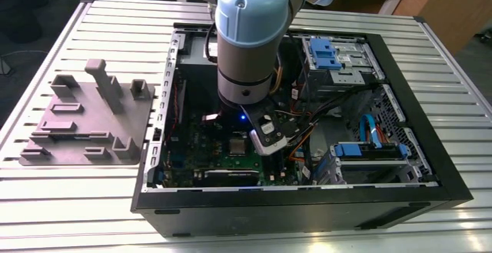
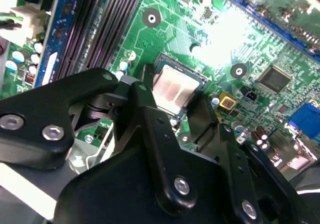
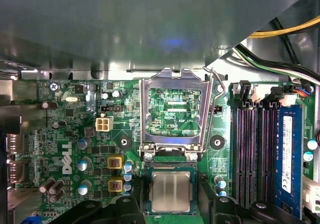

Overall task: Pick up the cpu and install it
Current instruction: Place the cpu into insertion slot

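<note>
The cpu [image 3: 171, 191], a small square chip with a silver-grey top, lies flat in its socket on the green motherboard [image 3: 75, 134]. The socket's metal load plate [image 3: 172, 81] stands swung open just beyond it. My gripper [image 3: 171, 205] hovers over the chip, with one black finger [image 3: 131, 209] on each side of it, spread wider than the chip. The second wrist view shows the same: the cpu [image 2: 172, 86] sits between the fingers [image 2: 142, 101] of my gripper [image 2: 172, 99], and neither visibly presses on it. In the exterior view my gripper [image 1: 265, 140] is low inside the open case, beside the cpu [image 1: 238, 145].
A grey plastic tray [image 1: 84, 120] with upright posts lies on the slatted table at the exterior view's left. Inside the case [image 1: 307, 207] are blue drive bays [image 1: 335, 54], loose cables [image 1: 361, 132] and dark memory slots [image 3: 255, 149] close beside the socket.
</note>
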`<state>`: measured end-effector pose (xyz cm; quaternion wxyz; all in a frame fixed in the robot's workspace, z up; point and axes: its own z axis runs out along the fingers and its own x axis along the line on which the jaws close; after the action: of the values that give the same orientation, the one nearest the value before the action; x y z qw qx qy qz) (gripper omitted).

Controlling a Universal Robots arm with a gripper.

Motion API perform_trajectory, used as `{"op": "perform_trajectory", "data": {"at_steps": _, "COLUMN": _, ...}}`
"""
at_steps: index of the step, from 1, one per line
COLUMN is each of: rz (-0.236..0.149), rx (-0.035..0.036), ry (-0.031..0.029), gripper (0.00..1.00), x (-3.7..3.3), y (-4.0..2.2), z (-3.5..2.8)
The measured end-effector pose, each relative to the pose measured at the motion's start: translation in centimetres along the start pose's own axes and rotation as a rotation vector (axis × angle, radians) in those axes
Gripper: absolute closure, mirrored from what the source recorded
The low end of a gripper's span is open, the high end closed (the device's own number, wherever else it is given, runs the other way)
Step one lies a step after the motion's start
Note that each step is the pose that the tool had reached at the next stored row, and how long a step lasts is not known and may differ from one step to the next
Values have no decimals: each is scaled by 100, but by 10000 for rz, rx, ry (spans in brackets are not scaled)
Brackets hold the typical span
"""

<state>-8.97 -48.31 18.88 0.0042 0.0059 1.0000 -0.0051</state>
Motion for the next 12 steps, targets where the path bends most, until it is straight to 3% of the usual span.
{"op": "perform_trajectory", "data": {"at_steps": 7, "rz": 1, "rx": -3, "ry": 6, "gripper": 46, "x": 0, "y": -1, "z": -74}}
{"op": "perform_trajectory", "data": {"at_steps": 12, "rz": 1, "rx": -3, "ry": 16, "gripper": 60, "x": 0, "y": -2, "z": -122}}
